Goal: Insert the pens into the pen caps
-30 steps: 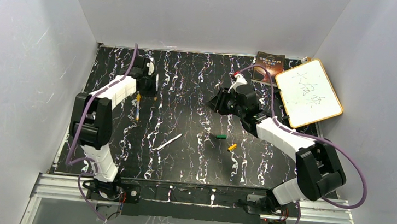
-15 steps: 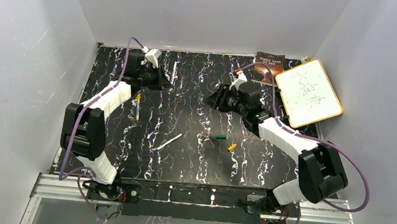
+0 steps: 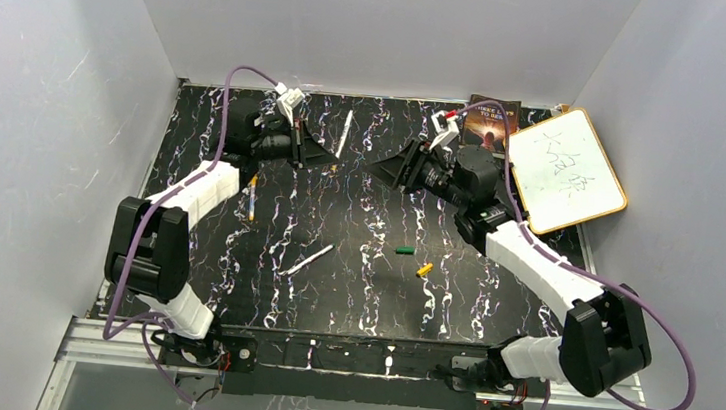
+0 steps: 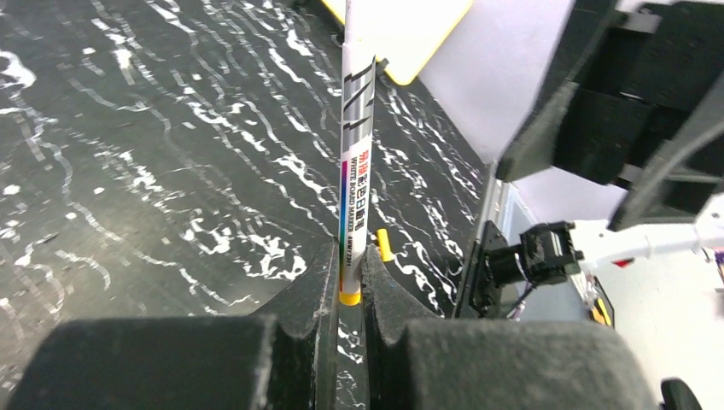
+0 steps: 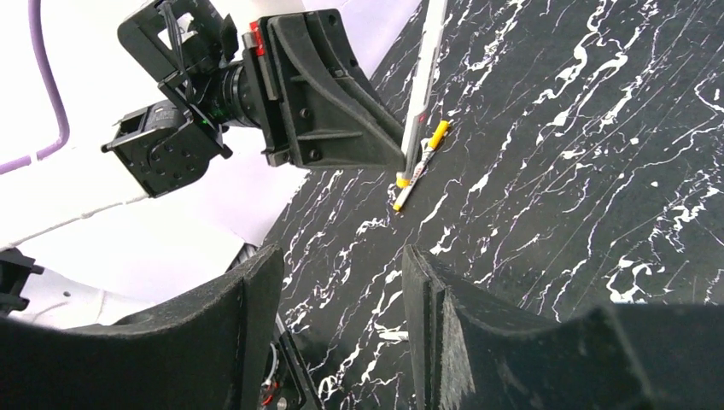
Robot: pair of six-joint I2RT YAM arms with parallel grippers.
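My left gripper [image 3: 326, 159] is shut on a whitish pen [image 3: 344, 133] at its yellow end and holds it above the table; the barrel rises from between the pads in the left wrist view [image 4: 354, 171]. My right gripper [image 3: 385, 169] is open and empty, and faces the left one across a small gap [image 5: 341, 282]. A second pen [image 3: 312, 258] lies mid-table. A third pen [image 3: 251, 197] with a yellow cap on it lies at the left, and shows in the right wrist view [image 5: 418, 166]. A green cap [image 3: 403, 251] and a yellow cap [image 3: 424, 269] lie loose, right of centre.
A white board with a yellow rim [image 3: 563, 169] leans at the back right corner, with a dark book [image 3: 493, 117] beside it. Grey walls enclose the black marbled table [image 3: 349, 304] on three sides.
My left gripper has swung right from the back left, carrying the pen up off the table. My right gripper has risen and turned to face it.
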